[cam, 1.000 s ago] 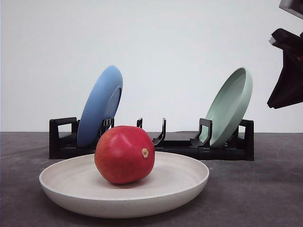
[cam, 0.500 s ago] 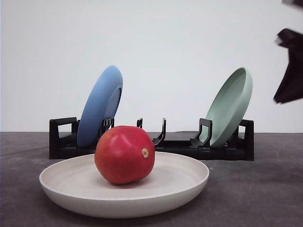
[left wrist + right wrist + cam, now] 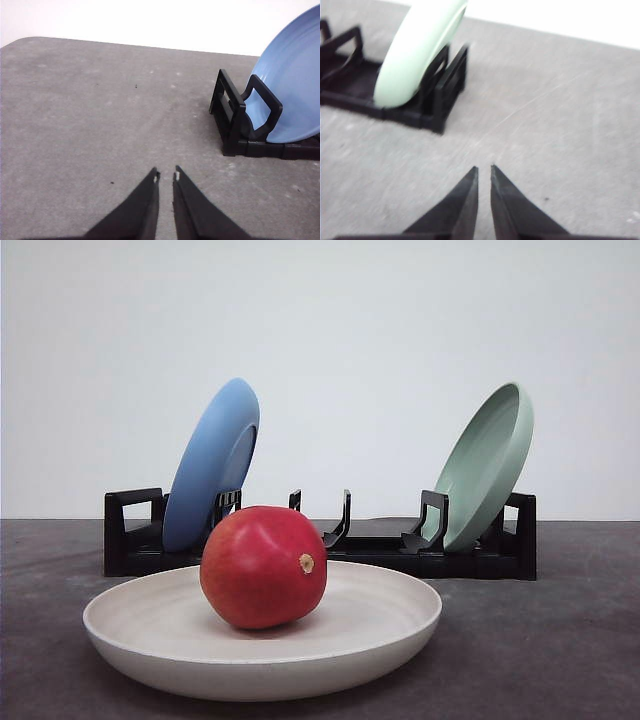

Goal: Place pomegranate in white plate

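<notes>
Your right arm's dark shape, which hung at the upper right edge of the front view a second ago and had slid further out half a second ago, has now left that view altogether. On its wrist camera the right gripper [image 3: 484, 170] sits over bare table near the pale green plate [image 3: 417, 47], fingertips almost touching.
</notes>
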